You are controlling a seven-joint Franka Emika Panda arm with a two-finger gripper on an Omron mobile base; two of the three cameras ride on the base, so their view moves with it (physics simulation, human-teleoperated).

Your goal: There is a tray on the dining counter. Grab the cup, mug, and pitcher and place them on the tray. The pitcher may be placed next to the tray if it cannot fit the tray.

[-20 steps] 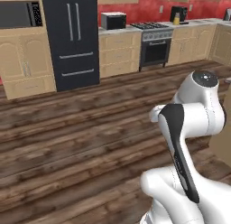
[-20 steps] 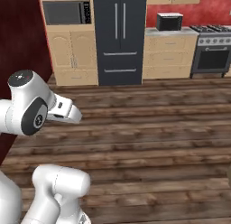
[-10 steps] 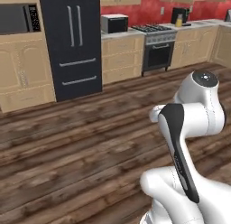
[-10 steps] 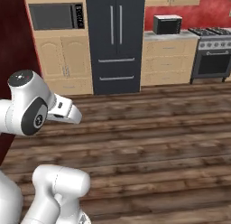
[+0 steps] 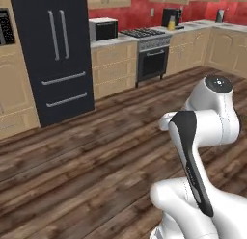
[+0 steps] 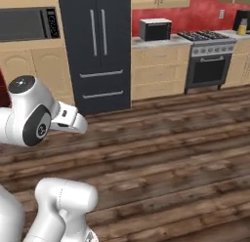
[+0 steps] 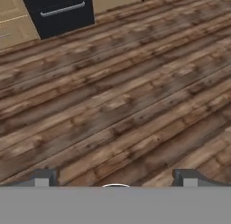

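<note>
Fingers (image 7: 115, 178): spread wide apart, holding nothing, above the wooden floor (image 7: 126, 96).
Fridge (image 5: 53, 55): dark, against the far wall.
Oven (image 5: 152, 62): right of the fridge.
Task things: cannot tell where.

- From the left base view you look forward and down over the arm (image 5: 202, 137) from behind, across the wooden floor (image 5: 87, 170) to the far black fridge (image 5: 53, 55) and stove (image 5: 152, 59).
- From the right base view you face the same fridge (image 6: 100, 46), stove (image 6: 210, 65) and floor (image 6: 166, 153), seen from the other side.
- The hand view looks down close on the floor (image 7: 117, 96), with the fridge's foot (image 7: 58, 13) at its top edge.
</note>
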